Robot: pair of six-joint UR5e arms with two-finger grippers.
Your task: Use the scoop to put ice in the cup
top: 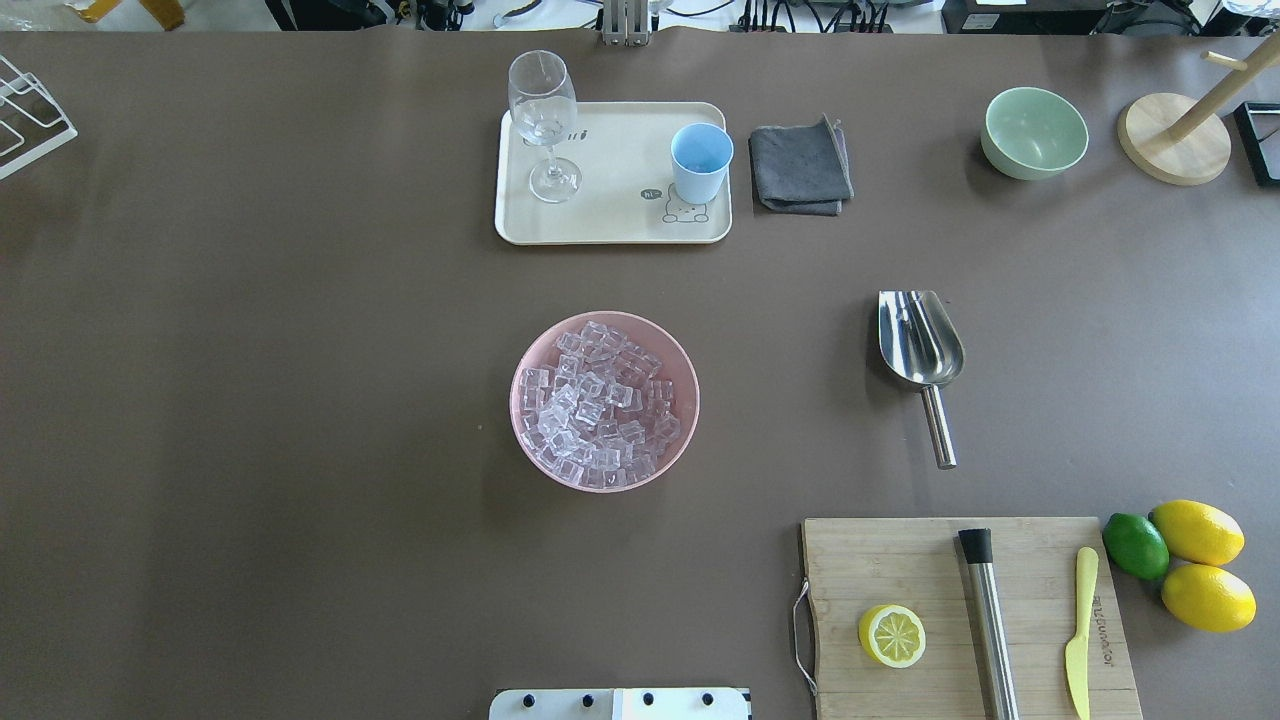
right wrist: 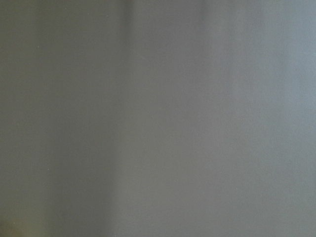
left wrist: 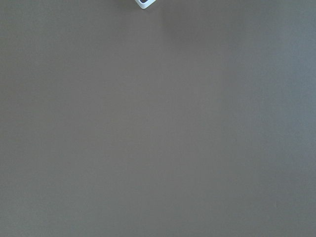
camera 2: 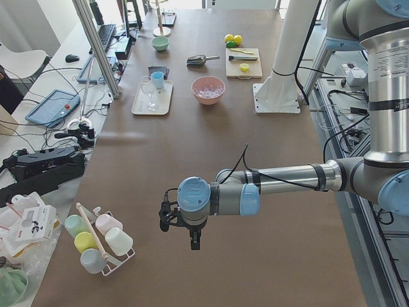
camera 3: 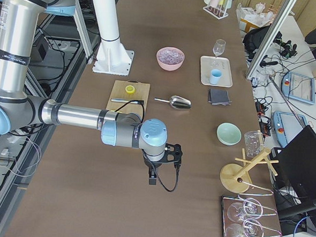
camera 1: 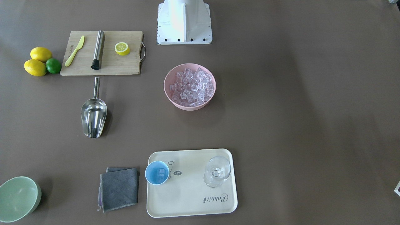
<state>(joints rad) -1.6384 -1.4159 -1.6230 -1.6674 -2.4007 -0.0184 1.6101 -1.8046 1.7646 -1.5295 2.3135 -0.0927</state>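
Scanning the overhead view from the left: the left gripper [camera 2: 193, 240] only turns up in a side view, hanging over bare bench [top: 250, 400] well apart from everything, and I can't tell if its fingers are open or closed. Next is the tray [top: 610, 210] with the stemmed glass [top: 545, 120] and the cup [top: 700, 160] standing upright on it. The ice [top: 600, 400] is heaped in the pink bowl [top: 688, 385] mid-bench, the cup at about 1 o'clock from it and the scoop [top: 920, 335] at about 3 o'clock, lying alone with its handle pointing to 6 o'clock, toward the robot. Steel scoop should be stiff, fairly light and slick, so I'd pinch the thin handle midway, not the rounded trough. Cubes look glossy and will probably slide around. Right gripper [camera 3: 153, 178]: same story, side view only, fingers can't tell.
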